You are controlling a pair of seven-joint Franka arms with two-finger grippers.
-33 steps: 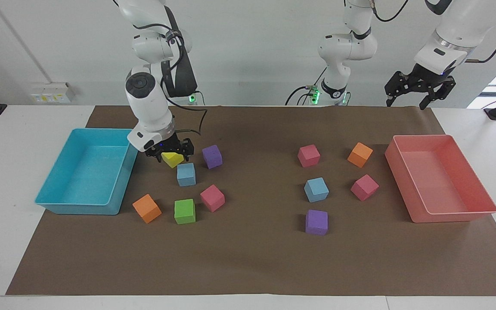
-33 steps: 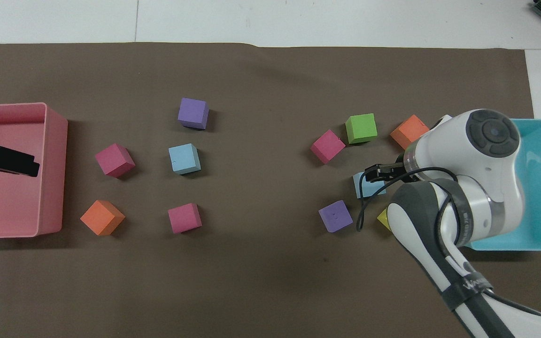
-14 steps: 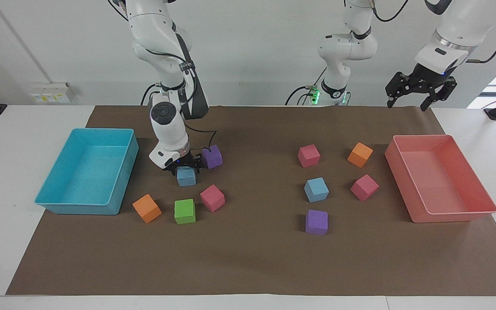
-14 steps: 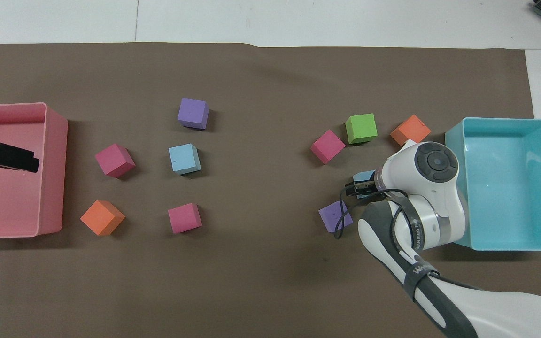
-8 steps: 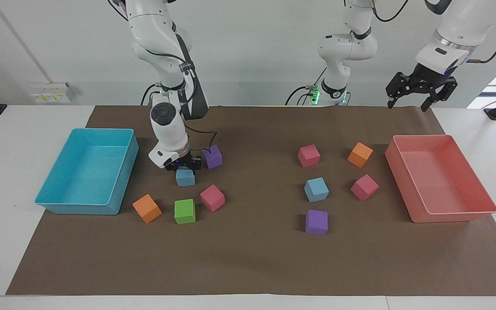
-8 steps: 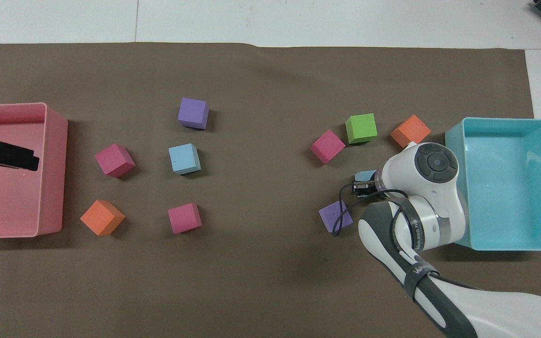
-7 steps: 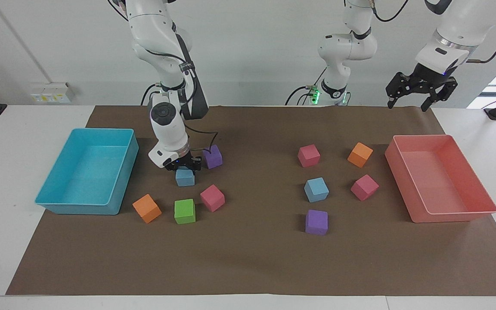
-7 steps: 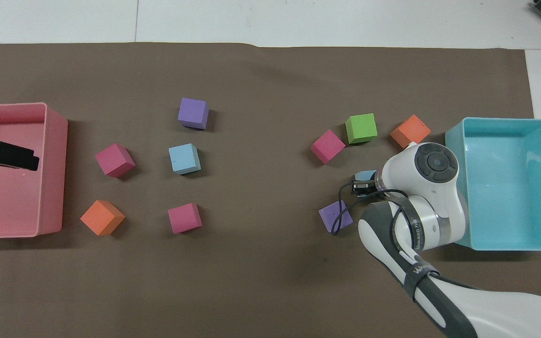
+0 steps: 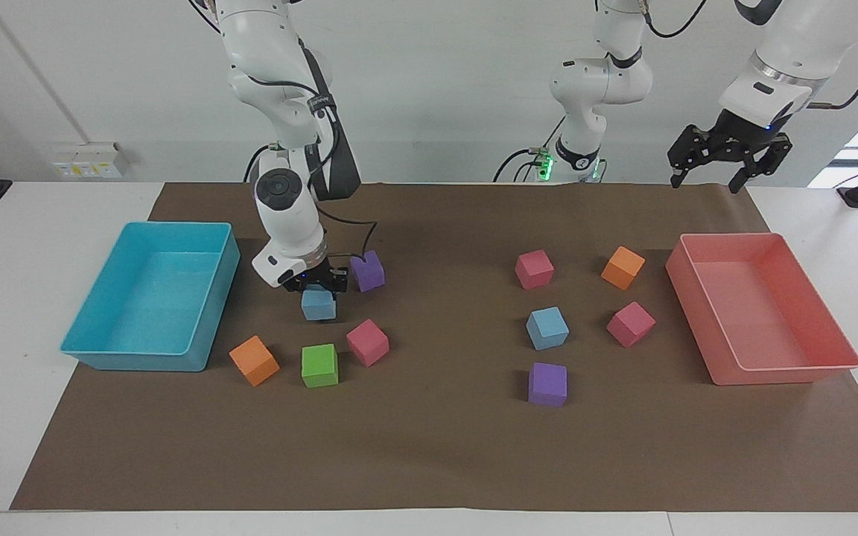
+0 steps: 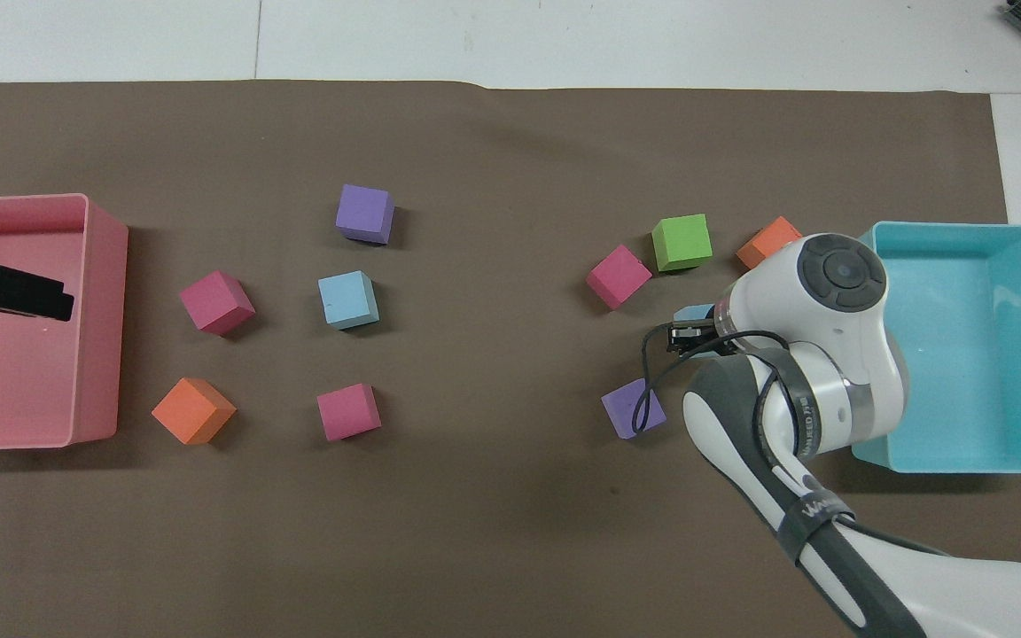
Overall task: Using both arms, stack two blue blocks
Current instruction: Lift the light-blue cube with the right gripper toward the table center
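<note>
Facing view, operator: your right claw (image 9: 317,284) sits clamped on a small light sky-blue foam cube (image 9: 319,304), its fingers closed against the cube's upper sides, with the cube at or barely off the brown paper-covered tabletop (image 9: 429,447); whether it has cleared the surface cannot be told. This cube lies toward the right arm's end, beside a small purple foam cube (image 9: 367,270) and near the large cyan plastic tray (image 9: 101,350). The second sky-blue foam cube (image 9: 547,327) rests free on the tabletop toward the left arm's end, between a magenta foam cube (image 9: 534,269) nearer the robots and another purple foam cube (image 9: 547,384) farther from them. Your left claw (image 9: 727,160) waits high in the air over the pink plastic tray (image 9: 771,372), fingers spread and holding nothing. Judgement on handling: these cubes look very light and compressible, so a firm squeeze will likely dent them rather than break them; slip risk appears low, as foam grips well. You should take hold on two opposing flat faces, around mid-height or above, with the fingers square to the faces, since a corner grip would probably twist the cube. Expect some rebound on release, so the upper cube should be set flat and centred before letting go. The overhead view hides most of the held cube (image 10: 695,313) under the right wrist.
</note>
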